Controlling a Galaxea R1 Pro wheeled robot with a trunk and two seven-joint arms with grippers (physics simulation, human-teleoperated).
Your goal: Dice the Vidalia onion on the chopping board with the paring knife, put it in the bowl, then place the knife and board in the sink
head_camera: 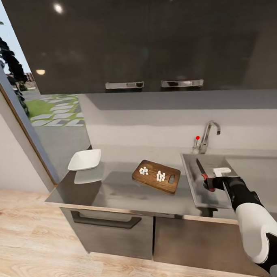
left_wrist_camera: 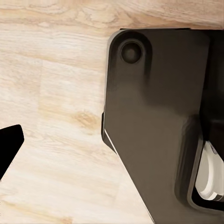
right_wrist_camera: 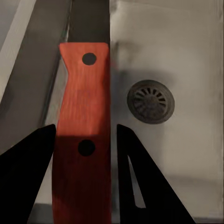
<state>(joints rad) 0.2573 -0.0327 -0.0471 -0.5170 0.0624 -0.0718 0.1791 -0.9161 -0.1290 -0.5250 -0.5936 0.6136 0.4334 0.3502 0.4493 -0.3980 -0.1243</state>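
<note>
My right gripper [head_camera: 209, 184] is shut on the red handle of the paring knife [head_camera: 201, 169], holding it above the grey sink [head_camera: 197, 197]; the dark blade points towards the back wall. Close up, the handle [right_wrist_camera: 84, 140] sits between both black fingers, and the round drain [right_wrist_camera: 150, 101] lies below. The dark brown chopping board [head_camera: 152, 181] rests on the countertop [head_camera: 117, 192] left of the sink. Small white pieces of diced onion [head_camera: 144, 170] lie on the board in two clusters. The white bowl [head_camera: 84, 159] sits further left and looks empty. A black left fingertip [left_wrist_camera: 9, 147] hangs over the wooden floor.
A chrome tap [head_camera: 207, 137] with a red dot stands behind the sink. Dark wall cabinets [head_camera: 149, 40] hang over the counter. A window runs along the left beside the bowl. The left wrist view looks down on my dark base [left_wrist_camera: 154, 116] and light wood floor [left_wrist_camera: 56, 93].
</note>
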